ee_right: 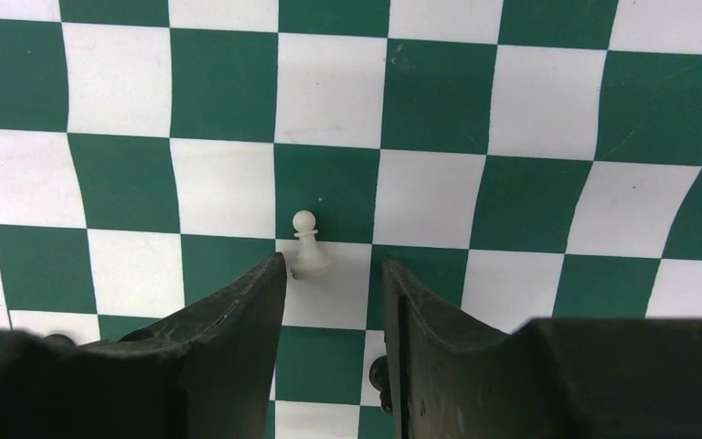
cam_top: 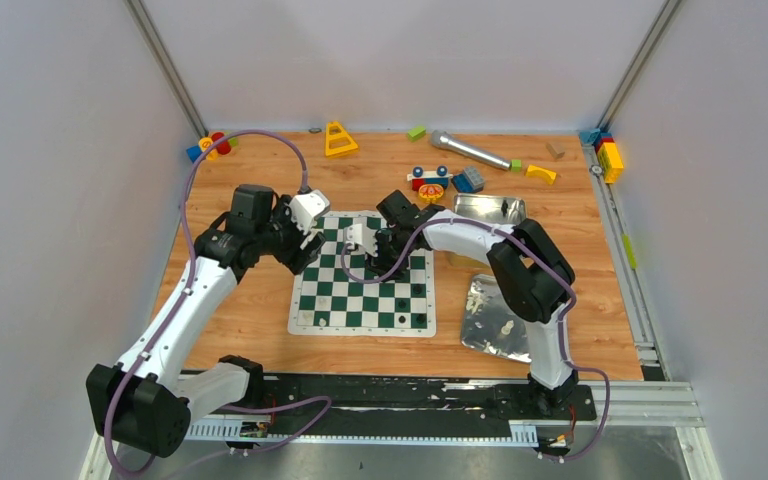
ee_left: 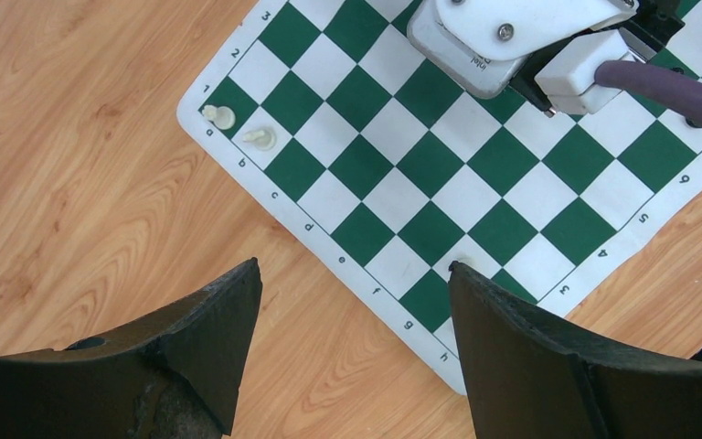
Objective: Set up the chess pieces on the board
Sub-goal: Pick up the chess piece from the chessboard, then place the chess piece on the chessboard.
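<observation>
The green-and-white board [cam_top: 365,300] lies in the middle of the table. My right gripper [cam_top: 373,256] hangs over its far half, closing and empty. In the right wrist view a cream-white pawn [ee_right: 307,247] stands upright just beyond the fingertips of that gripper [ee_right: 334,262], close to the left finger [ee_right: 238,320]. A black piece [ee_right: 379,370] shows beside the right finger. My left gripper [cam_top: 305,252] is open and empty over the board's far-left edge [ee_left: 420,174]. Its fingertips [ee_left: 355,265] straddle wood and the border. Two white pieces [ee_left: 219,115] stand on the corner square and the one beside it.
A shiny tin [cam_top: 488,208] stands right of the board and a flat silver lid [cam_top: 495,318] lies nearer, with a small white piece on it. Toy blocks, a yellow triangle [cam_top: 340,138], a microphone [cam_top: 470,150] and a toy car [cam_top: 428,180] lie at the back.
</observation>
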You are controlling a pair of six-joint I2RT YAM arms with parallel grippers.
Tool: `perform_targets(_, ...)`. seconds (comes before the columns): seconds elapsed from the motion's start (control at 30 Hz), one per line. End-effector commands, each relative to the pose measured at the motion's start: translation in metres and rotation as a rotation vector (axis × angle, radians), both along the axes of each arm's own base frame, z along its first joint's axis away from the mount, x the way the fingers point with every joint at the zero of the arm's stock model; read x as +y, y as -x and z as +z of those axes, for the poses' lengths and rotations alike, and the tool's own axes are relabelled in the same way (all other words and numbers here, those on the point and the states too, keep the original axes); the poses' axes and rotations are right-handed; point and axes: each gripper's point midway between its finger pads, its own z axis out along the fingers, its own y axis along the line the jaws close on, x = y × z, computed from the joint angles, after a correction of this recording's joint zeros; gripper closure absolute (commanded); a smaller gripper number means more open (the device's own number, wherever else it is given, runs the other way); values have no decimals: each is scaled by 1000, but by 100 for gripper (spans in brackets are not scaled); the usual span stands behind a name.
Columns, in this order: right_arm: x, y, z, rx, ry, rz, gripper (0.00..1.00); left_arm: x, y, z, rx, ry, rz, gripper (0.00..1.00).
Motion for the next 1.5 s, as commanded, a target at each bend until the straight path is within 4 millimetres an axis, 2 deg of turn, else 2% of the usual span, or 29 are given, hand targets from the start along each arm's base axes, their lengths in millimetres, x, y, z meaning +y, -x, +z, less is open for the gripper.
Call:
perform_targets(0.0, 15, -7, 9, -45, -33, 37, 58, 2, -1, 7, -31, 3, -6, 18)
perform_targets(0.23, 15, -4, 8, -45, -26, 42, 67, 3, -1, 7, -32, 0, -6, 18)
perform_targets(0.47, 13, -4, 10, -48, -22, 34, 85, 4, -1, 8, -37, -1, 2, 18)
perform_targets(0.73, 13, -1, 39, -43, -75, -12, 94, 8, -10, 13, -49, 36, 60, 18)
perform_targets(0.9, 9, -5, 71, 3, -156, -95, 94, 4, -19, 18, -68, 86, 87, 19)
perform_targets(1.03, 4, -5, 100, 66, -243, -159, 94, -12, -24, 21, -63, 153, 35, 21)
perform_targets(1.17, 2, -6, 133, 135, -347, -215, 94, -51, -14, 29, -25, 298, -171, 24)
perform_targets(1.3, -2, -7, 167, 229, -452, -252, 94, -79, -11, 35, -44, 334, -333, 28)
perform_targets(1.47, -8, -3, 187, 355, -524, -260, 94, -107, -5, 42, -135, 325, -523, 32)
